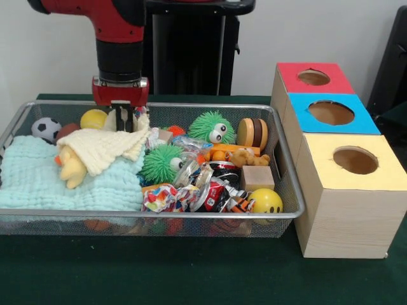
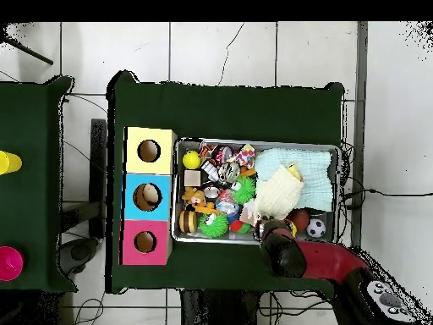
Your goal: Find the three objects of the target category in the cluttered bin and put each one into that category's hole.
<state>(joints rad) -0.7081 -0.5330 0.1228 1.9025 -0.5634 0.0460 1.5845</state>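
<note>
A wire mesh bin (image 1: 152, 215) holds mixed toys. My gripper (image 1: 126, 121) reaches down into its back left part, and in the overhead view the gripper (image 2: 269, 226) is at the bin's lower edge. It looks shut on a raised corner of a cream knitted cloth (image 1: 105, 149) that drapes over a yellow plush duck (image 1: 72, 170). Beside the bin stand three wooden boxes, each with a round hole: red top (image 1: 289, 73), blue top (image 1: 305, 121), yellow top (image 1: 324, 149).
Also in the bin: a light blue cloth (image 1: 38, 181), soccer ball (image 1: 46, 128), yellow ball (image 1: 93, 119), two green spiky balls (image 1: 212, 127) (image 1: 162, 162), a wooden burger-like toy (image 1: 252, 133), small teddy (image 1: 245, 157), wooden cube (image 1: 257, 178), smiley ball (image 1: 266, 201), crumpled wrappers (image 1: 168, 197).
</note>
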